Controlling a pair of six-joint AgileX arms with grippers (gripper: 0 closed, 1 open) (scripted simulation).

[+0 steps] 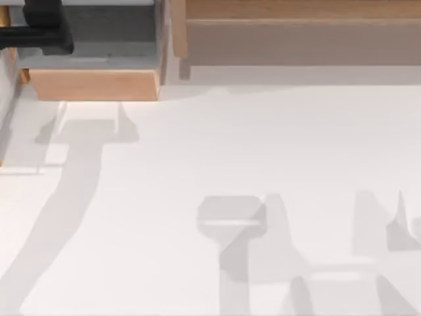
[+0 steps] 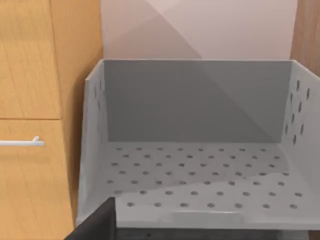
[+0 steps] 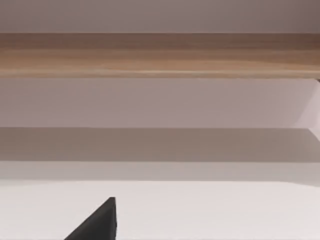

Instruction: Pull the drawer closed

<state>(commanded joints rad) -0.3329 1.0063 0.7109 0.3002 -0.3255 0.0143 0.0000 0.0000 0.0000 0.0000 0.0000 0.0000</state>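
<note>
The drawer (image 1: 92,84) stands pulled out at the table's far left, its light orange-tan front panel facing the table. Its grey inner walls and dotted grey floor (image 2: 200,180) show in the left wrist view. My left arm (image 1: 41,29) reaches in from the left edge, black, above the drawer's open inside. A dark part of the left gripper (image 2: 100,222) sits over the drawer's near rim. A dark part of the right gripper (image 3: 97,222) hangs above the white table, facing the long wooden piece.
A long wooden bench-like piece (image 1: 296,39) with a grey-brown face runs along the far edge, right of the drawer. Orange cabinet fronts with a white bar handle (image 2: 22,143) stand beside the drawer. Arm shadows (image 1: 230,224) lie on the white table.
</note>
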